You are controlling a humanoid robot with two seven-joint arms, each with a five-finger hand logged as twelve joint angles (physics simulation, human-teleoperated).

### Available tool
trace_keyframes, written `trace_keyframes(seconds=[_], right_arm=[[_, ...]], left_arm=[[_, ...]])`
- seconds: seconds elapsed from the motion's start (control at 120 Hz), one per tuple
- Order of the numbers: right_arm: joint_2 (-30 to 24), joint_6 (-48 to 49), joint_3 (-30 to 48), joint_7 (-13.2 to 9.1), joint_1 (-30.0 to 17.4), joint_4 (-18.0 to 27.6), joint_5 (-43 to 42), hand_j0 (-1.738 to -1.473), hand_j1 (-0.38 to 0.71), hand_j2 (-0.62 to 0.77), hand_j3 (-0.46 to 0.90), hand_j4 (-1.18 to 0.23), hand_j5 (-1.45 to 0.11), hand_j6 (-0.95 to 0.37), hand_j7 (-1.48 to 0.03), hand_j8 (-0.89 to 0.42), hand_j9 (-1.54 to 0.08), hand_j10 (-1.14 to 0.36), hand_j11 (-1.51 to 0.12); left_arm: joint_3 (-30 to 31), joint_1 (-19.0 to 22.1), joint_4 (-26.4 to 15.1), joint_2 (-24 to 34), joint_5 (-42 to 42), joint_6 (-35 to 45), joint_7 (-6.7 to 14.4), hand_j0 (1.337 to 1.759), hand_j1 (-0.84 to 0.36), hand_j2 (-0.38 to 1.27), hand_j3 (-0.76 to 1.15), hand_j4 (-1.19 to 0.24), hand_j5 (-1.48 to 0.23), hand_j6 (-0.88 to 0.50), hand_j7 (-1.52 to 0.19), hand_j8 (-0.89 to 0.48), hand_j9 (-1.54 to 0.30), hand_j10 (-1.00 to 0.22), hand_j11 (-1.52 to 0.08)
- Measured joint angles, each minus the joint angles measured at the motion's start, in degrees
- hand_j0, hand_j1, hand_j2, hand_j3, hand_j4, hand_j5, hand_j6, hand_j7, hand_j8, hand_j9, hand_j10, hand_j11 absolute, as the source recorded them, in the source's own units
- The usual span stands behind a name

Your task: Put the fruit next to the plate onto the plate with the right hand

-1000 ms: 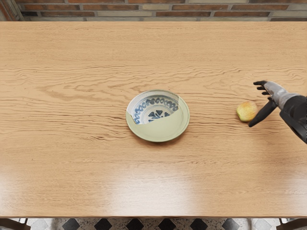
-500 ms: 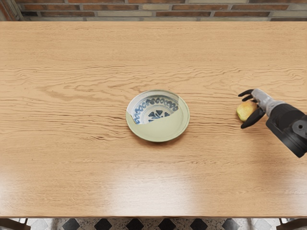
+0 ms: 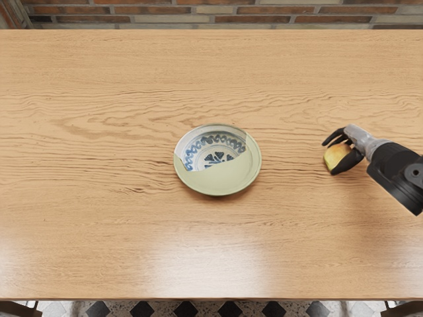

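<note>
A yellow fruit (image 3: 334,157) lies on the wooden table (image 3: 99,218), well to the right of the plate. The plate (image 3: 223,182) is pale green with a blue-and-white pattern and sits near the table's middle with nothing on it. My right hand (image 3: 340,150) comes in from the right edge on a dark forearm. Its black fingers (image 3: 334,137) curl over the top of the fruit and the thumb presses its lower right side, so the hand is shut on the fruit. The fruit's right half is hidden by the hand. It still rests at table height.
A brick wall runs along the table's far edge. Checkered floor tiles show below the near edge. About a hand's length of bare wood separates the fruit from the plate's right rim.
My right hand moved left and down from beside the fruit, then wrapped its fingers around it. The fruit has shifted slightly left. The plate has not moved.
</note>
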Motion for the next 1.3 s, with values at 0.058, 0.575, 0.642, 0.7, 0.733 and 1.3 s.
trace_keyframes(seconds=[0.058,0.575,0.642,0.7,0.733,1.3], right_arm=[[-0.1,0.1,0.0,-0.1,0.1,0.0,0.2,-1.655,0.18,0.12,0.0,-0.56,-0.69,-0.45,-0.7,-0.32,-0.71,-0.42,-0.72],[-0.3,3.3,1.4,-1.3,3.1,0.3,2.9,-1.658,0.2,0.35,0.0,-0.58,-0.73,-0.56,-0.74,-0.42,-0.74,-0.5,-0.74],[-0.1,3.5,1.5,-1.8,3.5,0.4,3.1,-1.658,0.2,0.35,0.0,-0.58,-0.73,-0.56,-0.74,-0.42,-0.74,-0.5,-0.74],[0.1,3.6,1.5,-2.1,4.0,0.5,3.4,-1.658,0.2,0.36,0.0,-0.58,-0.73,-0.56,-0.74,-0.42,-0.74,-0.5,-0.74],[0.2,3.7,1.4,-2.2,4.3,0.6,3.7,-1.658,0.2,0.36,0.0,-0.58,-0.73,-0.55,-0.74,-0.42,-0.74,-0.5,-0.74],[5.5,4.1,1.8,-2.4,7.9,1.0,5.1,-1.658,0.21,0.37,0.0,-0.58,-0.74,-0.55,-0.74,-0.42,-0.74,-0.5,-0.74]], left_arm=[[0.0,0.0,0.0,0.0,0.0,0.0,0.0,1.658,0.34,0.0,0.0,-0.01,-0.01,-0.01,-0.01,-0.01,-0.01,-0.01,-0.01],[0.3,0.8,0.2,0.0,0.4,0.0,0.0,1.658,0.34,0.0,0.0,-0.01,-0.01,-0.01,-0.01,-0.01,-0.01,-0.01,-0.01],[0.3,0.8,0.2,0.0,0.4,0.0,0.0,1.658,0.34,0.0,0.0,-0.01,-0.01,-0.01,-0.01,-0.01,-0.01,-0.01,-0.01],[0.3,1.1,0.3,0.0,0.4,0.0,0.0,1.658,0.34,0.0,0.0,-0.01,-0.01,-0.01,-0.01,-0.01,-0.01,-0.01,-0.01],[0.3,1.2,0.3,0.0,0.4,0.0,0.0,1.658,0.34,0.0,0.0,-0.01,-0.01,-0.01,-0.01,-0.01,-0.01,-0.01,-0.01],[0.3,2.3,0.4,0.0,0.4,0.0,0.0,1.658,0.34,0.0,0.0,-0.01,-0.01,-0.01,-0.01,-0.01,-0.01,-0.01,-0.01]])
